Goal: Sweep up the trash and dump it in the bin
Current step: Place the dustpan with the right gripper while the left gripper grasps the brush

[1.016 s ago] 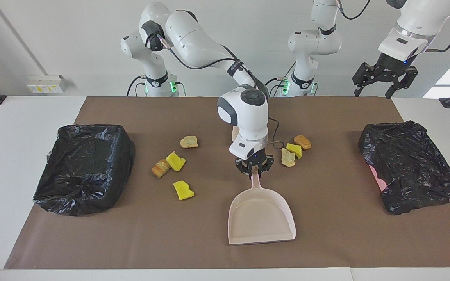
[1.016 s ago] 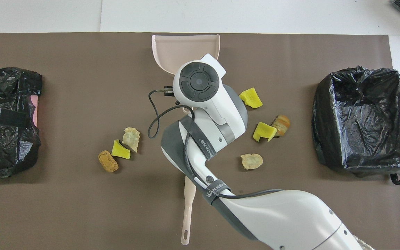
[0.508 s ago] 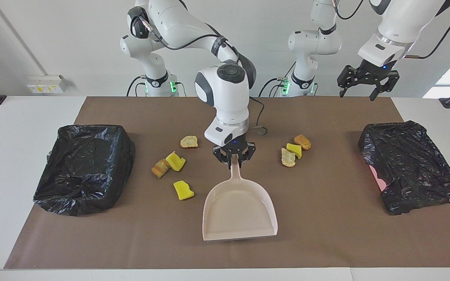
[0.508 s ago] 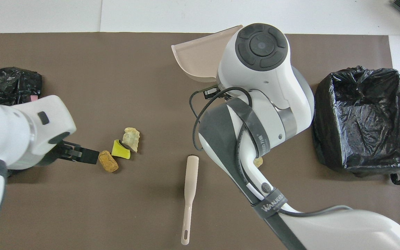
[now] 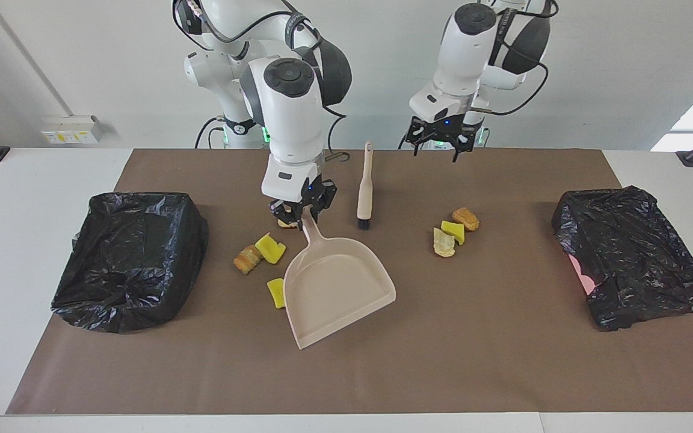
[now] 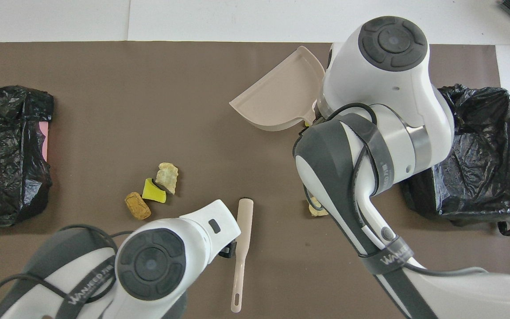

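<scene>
Right end effector (image 5: 299,211): clamped shut on the handle of the dustpan (image 5: 337,287); it comes in from the right arm's base and hangs over the trash toward that arm's end of the table.
Dustpan: pale pink, held by its handle tip; the pan slopes down away from the robots with its open lip turned aside; I cannot tell whether the lip touches the mat.
Left end effector (image 5: 440,144): fingers spread wide, nothing in them; it hangs over the mat, beside the brush (image 5: 365,186).
Brush: lying on the mat, handle toward the robots, dark bristles pointing away; untouched.
Trash, right arm's end: a yellow chunk (image 5: 270,249) touching an orange-brown chunk (image 5: 246,260); another yellow chunk (image 5: 275,293) partly hidden by the dustpan; a tan chunk (image 6: 316,210) mostly hidden under the right arm.
Trash, left arm's end: a brown chunk (image 5: 465,219), a yellow chunk (image 5: 453,232) and a pale tan chunk (image 5: 443,242), bunched together and touching.
Bins: one black-bagged bin (image 5: 129,257) at the right arm's end; another (image 5: 633,255) at the left arm's end.
Mat (image 5: 503,337): brown sheet over the white table (image 5: 15,198).
</scene>
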